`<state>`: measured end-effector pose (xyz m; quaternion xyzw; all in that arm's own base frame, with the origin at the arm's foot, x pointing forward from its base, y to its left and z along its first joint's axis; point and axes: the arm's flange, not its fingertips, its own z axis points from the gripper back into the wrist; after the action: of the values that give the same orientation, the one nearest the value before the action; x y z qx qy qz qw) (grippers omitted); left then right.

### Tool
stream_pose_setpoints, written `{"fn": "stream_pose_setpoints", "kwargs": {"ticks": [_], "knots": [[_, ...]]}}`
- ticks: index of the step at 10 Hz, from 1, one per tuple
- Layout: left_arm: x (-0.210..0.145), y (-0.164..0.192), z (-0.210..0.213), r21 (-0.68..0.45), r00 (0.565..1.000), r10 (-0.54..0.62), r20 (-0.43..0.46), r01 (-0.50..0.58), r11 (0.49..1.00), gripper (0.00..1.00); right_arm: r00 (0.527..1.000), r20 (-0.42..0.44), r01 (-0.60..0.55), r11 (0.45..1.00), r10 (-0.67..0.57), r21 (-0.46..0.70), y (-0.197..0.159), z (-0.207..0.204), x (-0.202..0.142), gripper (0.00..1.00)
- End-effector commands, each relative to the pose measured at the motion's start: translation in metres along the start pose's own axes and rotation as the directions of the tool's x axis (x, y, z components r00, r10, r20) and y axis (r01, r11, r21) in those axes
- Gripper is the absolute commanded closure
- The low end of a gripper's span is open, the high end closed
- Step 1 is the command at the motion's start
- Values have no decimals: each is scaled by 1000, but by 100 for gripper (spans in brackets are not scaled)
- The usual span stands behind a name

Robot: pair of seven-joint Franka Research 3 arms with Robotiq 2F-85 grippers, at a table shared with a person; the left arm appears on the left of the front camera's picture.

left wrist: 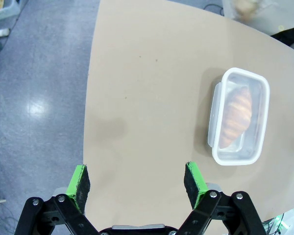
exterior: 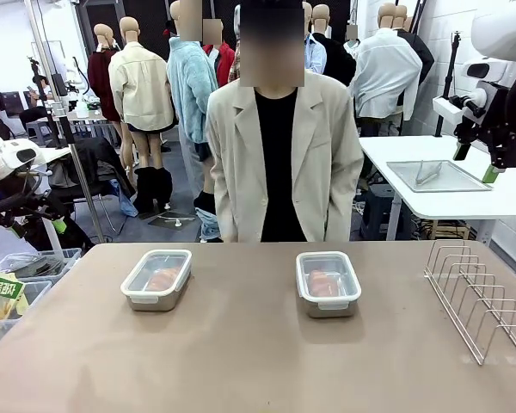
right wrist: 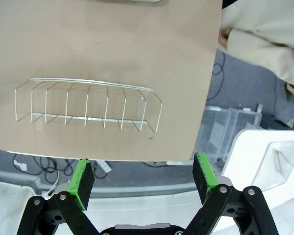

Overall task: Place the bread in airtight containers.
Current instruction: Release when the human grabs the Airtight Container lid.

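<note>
Here the bread (left wrist: 235,117) lies in a lidded container (left wrist: 239,116), well beyond the left claw's (left wrist: 137,182) spread fingers.

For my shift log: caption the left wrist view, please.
Open left end effector above the table edge; lidded tin with a roll inside sits beyond.

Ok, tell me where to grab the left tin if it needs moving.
Judging by its pose, take the left tin from above, across its short width, a finger on each long steel wall just under the lid rim. It sits flat with the clear lid on, so the top offers no edge; the walls are parallel.
</note>
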<state>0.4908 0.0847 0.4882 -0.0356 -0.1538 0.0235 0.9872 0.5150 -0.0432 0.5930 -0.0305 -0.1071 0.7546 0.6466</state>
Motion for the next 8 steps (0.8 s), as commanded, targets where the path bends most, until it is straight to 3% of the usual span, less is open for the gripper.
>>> {"fn": "stream_pose_setpoints", "kwargs": {"ticks": [1,8], "knots": [[-1,1,0,11,1000,3,7,-3,1000,0,1000,5,16,1000,-16,3,1,0,1,0],[-1,1,0,11,1000,3,7,-3,1000,0,1000,5,16,1000,-16,3,1,0,1,0]]}}
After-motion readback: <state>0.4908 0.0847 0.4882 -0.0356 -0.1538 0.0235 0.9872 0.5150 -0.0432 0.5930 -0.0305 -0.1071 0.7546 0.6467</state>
